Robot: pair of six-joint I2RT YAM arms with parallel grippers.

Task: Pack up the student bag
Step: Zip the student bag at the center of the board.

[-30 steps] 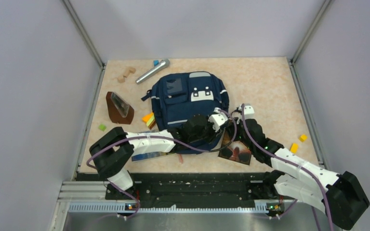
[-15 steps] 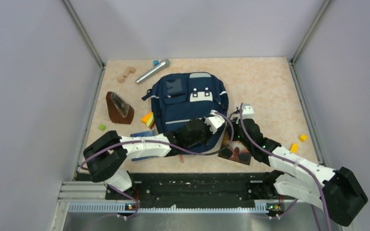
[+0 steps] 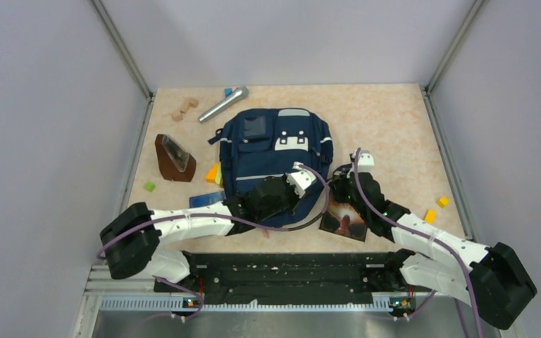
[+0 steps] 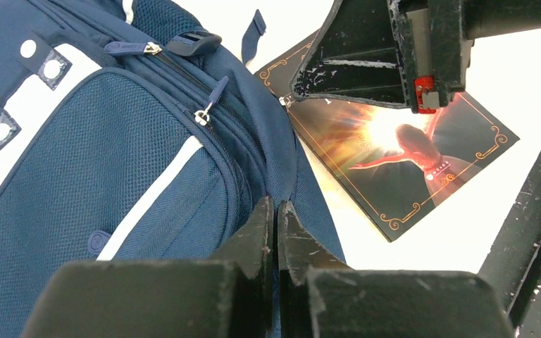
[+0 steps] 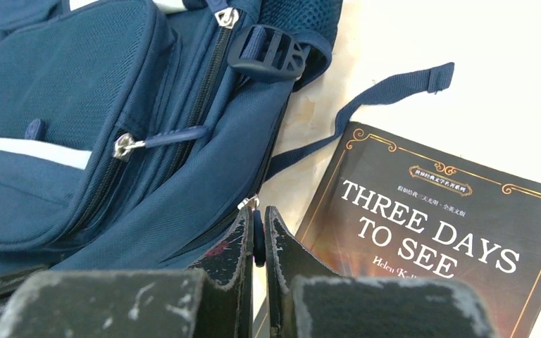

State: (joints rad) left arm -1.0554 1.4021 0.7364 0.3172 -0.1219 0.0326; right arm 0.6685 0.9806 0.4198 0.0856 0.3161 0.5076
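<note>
The student bag (image 3: 275, 144) lies flat mid-table, navy with grey stripes and a white patch. It also shows in the left wrist view (image 4: 113, 162) and the right wrist view (image 5: 77, 120). My left gripper (image 3: 303, 177) is shut on a fold of bag fabric at the bag's near right edge (image 4: 276, 211). My right gripper (image 3: 338, 184) is shut on a dark zipper pull (image 5: 257, 236) at the bag's right side, just beside the left gripper. The right gripper's fingers (image 4: 352, 63) show in the left wrist view.
A dark book, "Three Days to See" (image 3: 344, 222), lies right of the bag, under the right arm. A silver microphone (image 3: 222, 103), wooden blocks (image 3: 184, 108), a brown stand (image 3: 175, 158), a blue card (image 3: 208, 200) and yellow blocks (image 3: 442, 201) lie around.
My left gripper has drawn back to the left and nearer, and has closed on the fabric. The bag has shifted and turned slightly left. My right gripper has barely moved.
</note>
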